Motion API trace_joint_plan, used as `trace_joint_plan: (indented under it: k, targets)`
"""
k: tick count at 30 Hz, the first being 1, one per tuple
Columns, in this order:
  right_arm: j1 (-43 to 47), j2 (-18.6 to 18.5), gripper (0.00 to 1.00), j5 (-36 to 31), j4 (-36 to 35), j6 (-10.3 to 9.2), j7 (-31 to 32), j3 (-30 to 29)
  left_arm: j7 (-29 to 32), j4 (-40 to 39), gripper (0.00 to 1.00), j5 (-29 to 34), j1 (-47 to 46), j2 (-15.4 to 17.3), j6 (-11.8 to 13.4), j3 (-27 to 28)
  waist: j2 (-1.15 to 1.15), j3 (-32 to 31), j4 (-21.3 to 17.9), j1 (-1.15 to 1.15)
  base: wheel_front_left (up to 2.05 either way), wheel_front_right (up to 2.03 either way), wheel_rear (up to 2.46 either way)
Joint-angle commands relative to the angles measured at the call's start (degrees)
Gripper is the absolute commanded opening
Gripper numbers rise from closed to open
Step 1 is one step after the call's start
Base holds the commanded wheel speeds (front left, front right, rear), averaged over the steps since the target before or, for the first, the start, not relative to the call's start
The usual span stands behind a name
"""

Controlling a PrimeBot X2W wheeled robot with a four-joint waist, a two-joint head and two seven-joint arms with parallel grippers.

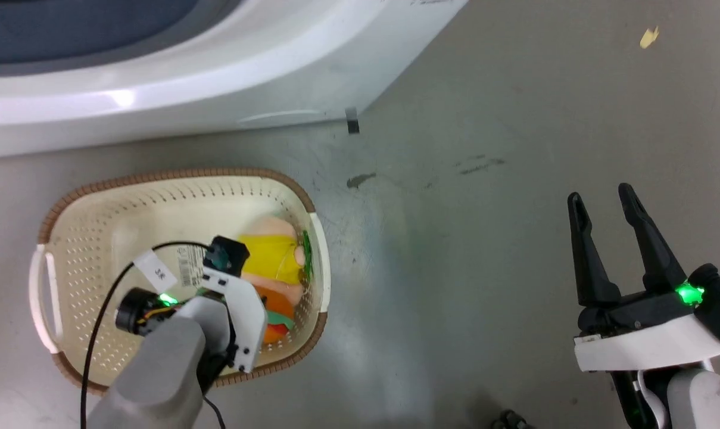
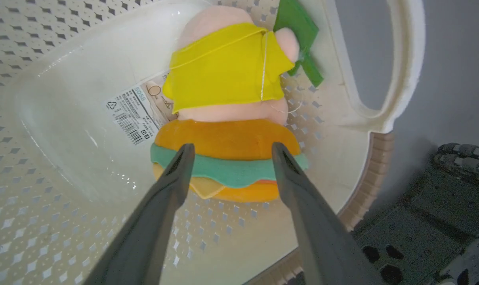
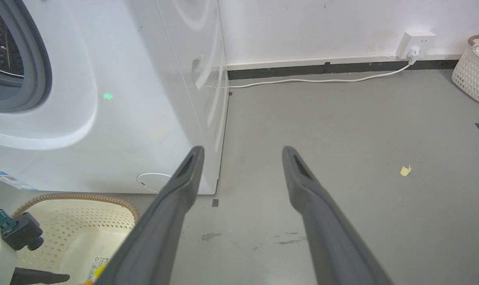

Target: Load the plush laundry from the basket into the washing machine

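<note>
Grey floor point(image 1: 455, 238) beside washing machine point(image 1: 217, 71) | burger plush point(image 2: 227, 138) and yellow-pink plush point(image 2: 227, 67) lay in basket point(image 1: 97, 196), against its right wall | left gripper point(image 2: 232, 147) was spread wide, empty, framing burger plush | likely soft, light (squashes): pinch across middle | right gripper point(image 1: 601, 193) stood parted, idle

L tool point(image 2: 231, 147) jaws apart, aimed down; R tool point(image 1: 601, 195) jaws apart too.
</note>
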Motion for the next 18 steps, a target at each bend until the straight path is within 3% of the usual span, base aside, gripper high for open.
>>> trace_joint_plan:
  k: [1,17,18]
  targets:
    - [-0.8,-0.1,1.0,0.7,-0.7,-0.04,-0.7,0.0,0.2,2.4,1.0,-0.5,-2.6,0.6,0.0,-1.5,0.0,2.2,-0.4,-0.01,0.0,0.0,0.0]
    - [-1.8,-0.2,1.0,3.4,-2.3,-0.04,-2.5,0.0,-1.4,14.6,1.0,-5.3,-13.8,0.8,-0.1,-5.7,0.0,11.1,-2.3,-0.01,0.0,0.0,0.0]
    - [-2.0,-0.2,1.0,4.0,-2.4,-0.05,-2.7,-0.4,-1.1,16.2,0.3,-6.2,-14.9,0.9,-0.3,-6.2,0.0,12.1,-2.6,-0.01,0.0,0.0,0.0]
